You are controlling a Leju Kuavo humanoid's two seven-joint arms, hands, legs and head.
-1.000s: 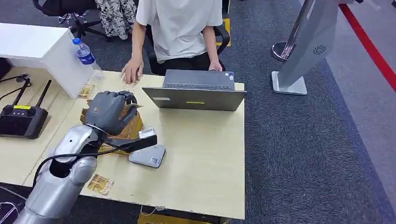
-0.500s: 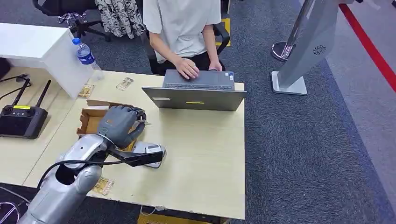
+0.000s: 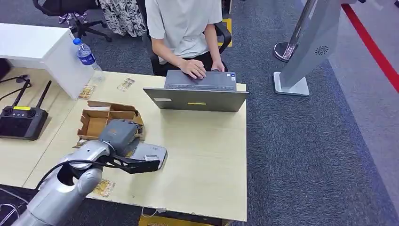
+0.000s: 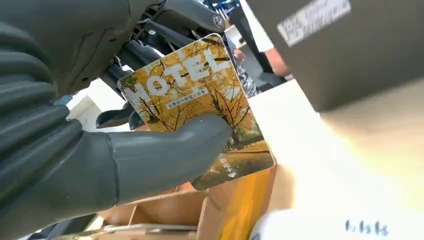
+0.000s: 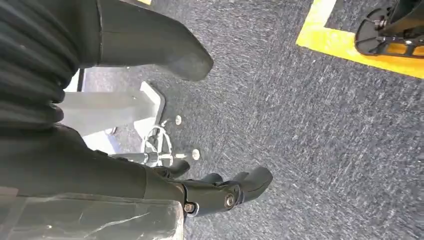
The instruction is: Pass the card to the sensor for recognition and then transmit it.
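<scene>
Pinching a yellow hotel key card [image 4: 200, 112] printed with autumn trees and white "HOTEL" lettering, the left hand [image 3: 117, 135] presses its thick grey thumb [image 4: 165, 150] across the card's face while darker fingers back it from behind. In the head view this hand hangs low over the pale wooden tabletop [image 3: 207, 155], right at the near edge of the flat grey card sensor [image 3: 150, 154], which lies beside it; whether the card touches the sensor cannot be told. Just behind the hand sits an open brown cardboard box [image 3: 96, 120] with divided compartments, close enough to crowd the hand's far side. Two more yellow cards [image 3: 125, 84] lie farther back on the tabletop, and another [image 3: 101, 187] rests near the front edge under the silver forearm. Beyond the sensor a grey laptop [image 3: 197, 94] stands open, with a person in a white shirt [image 3: 181, 23] seated behind it, one hand on the keyboard. A clear water bottle with a blue cap [image 3: 86, 55] and a black remote controller with two antennas [image 3: 21, 120] stand off to the left.

The right hand [image 5: 150, 150] hangs over grey carpet, its fingers apart and holding nothing.
</scene>
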